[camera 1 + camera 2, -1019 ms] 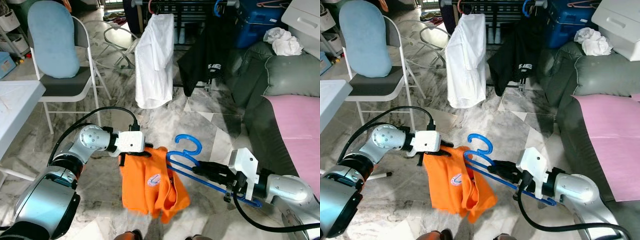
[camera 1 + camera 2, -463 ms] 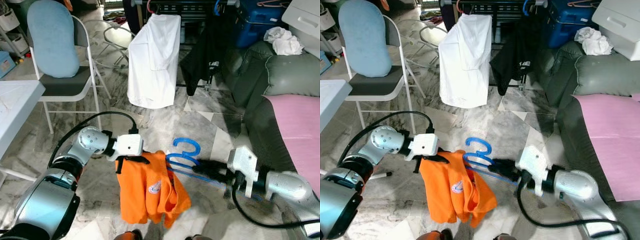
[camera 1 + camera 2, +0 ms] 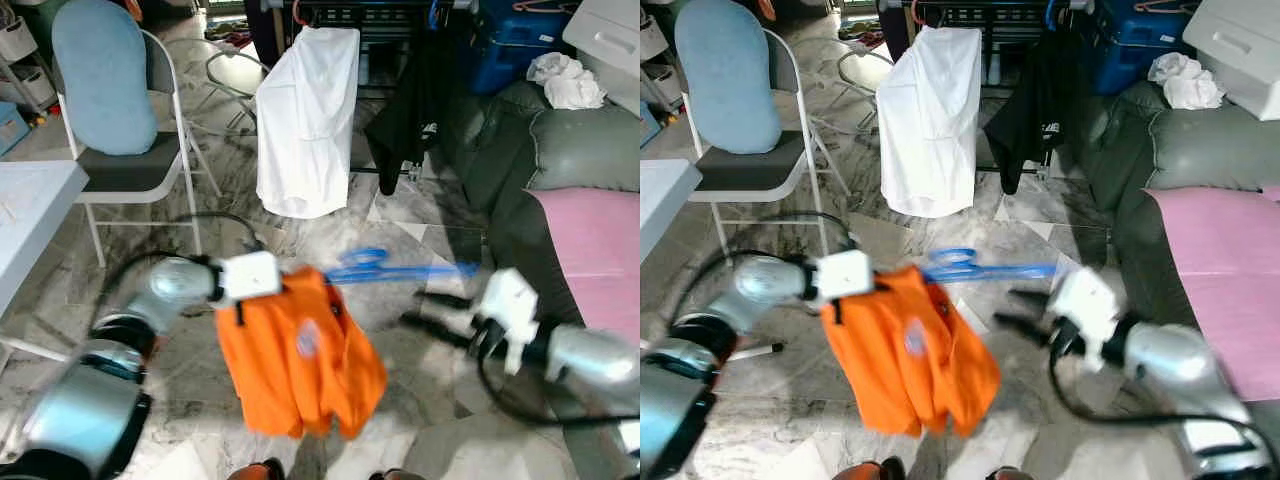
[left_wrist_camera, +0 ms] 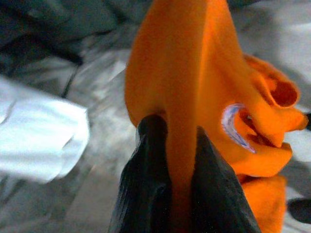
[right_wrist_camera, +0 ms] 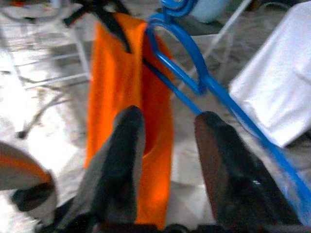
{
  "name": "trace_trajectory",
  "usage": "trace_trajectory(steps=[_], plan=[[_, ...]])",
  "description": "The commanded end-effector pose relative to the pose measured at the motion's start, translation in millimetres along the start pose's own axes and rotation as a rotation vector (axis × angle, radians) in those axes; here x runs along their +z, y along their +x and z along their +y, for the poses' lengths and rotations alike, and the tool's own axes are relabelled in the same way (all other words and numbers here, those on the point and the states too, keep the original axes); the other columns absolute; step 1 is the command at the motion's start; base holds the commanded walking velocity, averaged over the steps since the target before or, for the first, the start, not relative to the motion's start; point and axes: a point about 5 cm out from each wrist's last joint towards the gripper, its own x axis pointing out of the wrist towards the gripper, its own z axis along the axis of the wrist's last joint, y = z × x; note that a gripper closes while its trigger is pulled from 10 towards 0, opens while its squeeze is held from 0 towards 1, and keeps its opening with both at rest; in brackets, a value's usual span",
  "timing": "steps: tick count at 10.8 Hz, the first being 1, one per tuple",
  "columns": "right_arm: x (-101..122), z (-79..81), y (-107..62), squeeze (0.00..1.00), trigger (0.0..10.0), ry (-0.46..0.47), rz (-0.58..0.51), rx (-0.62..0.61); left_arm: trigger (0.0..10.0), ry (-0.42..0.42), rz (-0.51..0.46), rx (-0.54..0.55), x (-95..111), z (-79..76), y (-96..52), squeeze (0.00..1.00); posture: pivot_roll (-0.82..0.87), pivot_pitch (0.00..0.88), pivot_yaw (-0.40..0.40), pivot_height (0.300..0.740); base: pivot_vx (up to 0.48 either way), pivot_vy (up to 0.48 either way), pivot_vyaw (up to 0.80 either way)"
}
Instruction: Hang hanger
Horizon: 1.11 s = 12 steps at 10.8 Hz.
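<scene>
At far left a folding chair (image 3: 130, 150) with a pale blue cushion (image 3: 95, 75) stands on the marble floor (image 3: 250, 210), and the corner of a white worktop (image 3: 30, 200) juts in beside it. Nearer, the left pincer (image 3: 243, 295) is clenched on the top fold of an orange shirt (image 3: 300, 360), which hangs from it in a bunched drape above the floor; the left wrist view shows the black fingers (image 4: 146, 179) pinching the orange cloth between them. The blue hanger (image 3: 395, 268), blurred, sticks out level from the upper right of the shirt, its hook close to the cloth and its long bar reaching right. Beyond it, at the far middle, a white shirt (image 3: 305, 120) and a black garment (image 3: 410, 110) hang from a dark rack (image 3: 370, 15). To the right the right pincer (image 3: 425, 310) hovers just below the hanger bar, released, its two fingers (image 5: 121, 160) spread apart with nothing between them. At far right sits a grey sofa (image 3: 570, 150) with a pink cover (image 3: 600, 250) and a crumpled white cloth (image 3: 565, 80).
</scene>
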Motion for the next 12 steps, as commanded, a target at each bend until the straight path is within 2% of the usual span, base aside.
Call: trace_trajectory(steps=[1,2,4,5,6,7,9,10,11,12], plan=[[4.9,-7.6,-4.4,1.0,10.0,-0.032,-0.001,-0.04,0.0,-0.014,0.023,0.04,-7.0,0.6,-5.3,0.0,-0.24,0.121,0.065,0.74,0.0,0.0,0.0],[8.5,-16.3,-10.8,1.0,10.0,-0.047,-0.006,-0.09,0.0,-0.021,0.026,0.076,-10.6,1.4,-9.3,0.0,-0.24,0.122,0.068,0.74,0.0,0.0,0.0],[11.5,-21.0,-14.7,1.0,10.0,-0.016,-0.041,-0.139,0.0,-0.019,0.031,0.113,-12.4,4.0,-12.4,0.0,-0.24,0.124,0.07,0.74,0.0,0.0,0.0],[2.8,-14.8,-6.1,1.0,10.0,0.041,-0.058,-0.196,0.0,-0.033,-0.07,0.233,0.4,19.1,-15.2,0.0,-0.23,0.124,0.069,0.74,0.0,0.0,0.0],[-9.4,-11.5,5.8,1.0,10.0,0.099,-0.072,-0.303,0.0,-0.061,-0.179,0.343,12.5,27.2,-15.1,0.0,-0.23,0.124,0.069,0.74,0.0,0.0,0.0],[-12.6,-9.4,11.7,1.0,10.0,0.156,-0.109,-0.356,0.0,-0.097,-0.208,0.376,15.1,27.6,-13.0,0.0,-0.22,0.124,0.073,0.74,0.0,0.0,0.0],[-26.2,-7.6,21.4,1.0,10.0,0.269,-0.125,-0.468,0.0,-0.144,-0.278,0.368,22.5,25.8,-8.1,0.0,-0.22,0.123,0.074,0.74,0.0,0.0,0.0],[-35.3,-7.3,27.4,1.0,10.0,0.315,-0.107,-0.528,0.0,-0.124,-0.325,0.336,29.6,24.1,-6.3,0.0,-0.21,0.122,0.074,0.74,0.0,0.0,0.0],[-41.7,-10.0,35.4,0.0,10.0,0.379,-0.108,-0.594,0.0,-0.082,-0.414,0.27,44.0,20.6,-3.7,0.0,-0.21,0.12,0.074,0.74,0.0,0.0,0.0],[-43.4,-15.2,39.1,0.0,10.0,0.382,-0.093,-0.627,0.0,-0.062,-0.479,0.234,55.6,17.5,-1.3,0.0,-0.2,0.118,0.072,0.74,0.0,0.0,0.0]])
